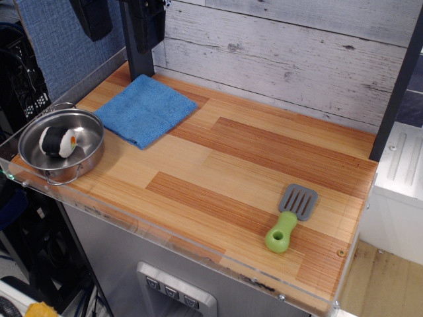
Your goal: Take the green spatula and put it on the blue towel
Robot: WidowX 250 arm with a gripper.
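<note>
Sitting in the steel pot [30, 142], a sushi roll [58, 141]; pincer [149, 23] opening impossible to tell.

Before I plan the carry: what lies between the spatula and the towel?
Only bare wood tabletop between spatula and towel, seen in the one view.

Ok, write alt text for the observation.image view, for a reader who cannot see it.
A green spatula lies near the right front of a wooden table, far from the folded blue towel at the back left. A steel pot holding a toy sushi roll sits at the left edge; dark robot parts hang above the towel.
</note>
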